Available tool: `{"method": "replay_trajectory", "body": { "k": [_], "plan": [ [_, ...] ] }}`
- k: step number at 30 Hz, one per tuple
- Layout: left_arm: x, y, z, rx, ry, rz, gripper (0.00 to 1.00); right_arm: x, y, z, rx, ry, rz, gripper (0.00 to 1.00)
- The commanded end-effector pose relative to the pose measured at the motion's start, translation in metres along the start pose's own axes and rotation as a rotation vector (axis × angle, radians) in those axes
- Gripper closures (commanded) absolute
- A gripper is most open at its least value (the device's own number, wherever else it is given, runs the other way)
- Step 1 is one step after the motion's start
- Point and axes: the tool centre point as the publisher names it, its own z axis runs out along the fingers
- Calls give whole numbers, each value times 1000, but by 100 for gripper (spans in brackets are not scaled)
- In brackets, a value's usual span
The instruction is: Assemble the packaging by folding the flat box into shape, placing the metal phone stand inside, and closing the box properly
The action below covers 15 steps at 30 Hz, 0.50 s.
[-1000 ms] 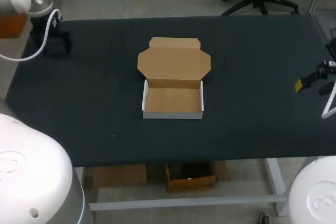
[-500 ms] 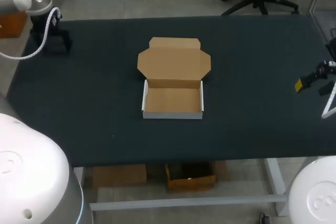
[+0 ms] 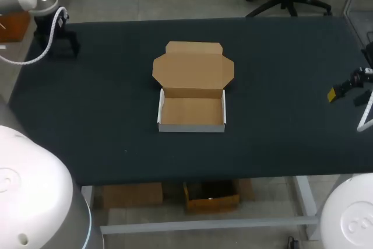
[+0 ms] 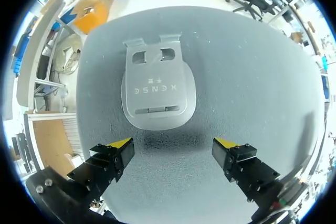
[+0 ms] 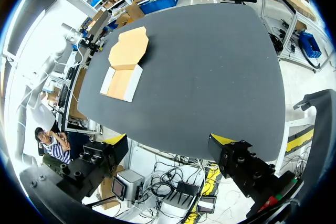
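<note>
The box [image 3: 192, 112] sits mid-table, open side up, with its lid [image 3: 193, 68] laid flat at 12 o'clock. The right gripper [image 5: 168, 140] hangs at the box's 3 o'clock, jaws wide and holding nothing. The phone stand [image 4: 157, 90] is way off around 10 o'clock, lying flat just ahead of the left gripper [image 4: 172, 146], whose jaws are also wide. I'd move forward first and pinch its side edges low. Its long axis runs straight away from the fingers, slotted end nearest.

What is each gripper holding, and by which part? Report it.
Nothing is held. The left gripper is open, the metal phone stand lying ahead of it. The right gripper is open too, far from the cardboard box.
</note>
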Motion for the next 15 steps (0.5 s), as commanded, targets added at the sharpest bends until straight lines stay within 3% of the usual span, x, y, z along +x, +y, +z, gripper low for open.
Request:
{"method": "replay_trajectory", "body": {
  "k": [1,15],
  "plan": [
    [-3,-11,5,-50,2,-3,0,0,0,-2,3,2,0,0],
    [-7,-22,5,-49,-5,-11,0,0,0,-2,3,2,0,0]
  ]
}}
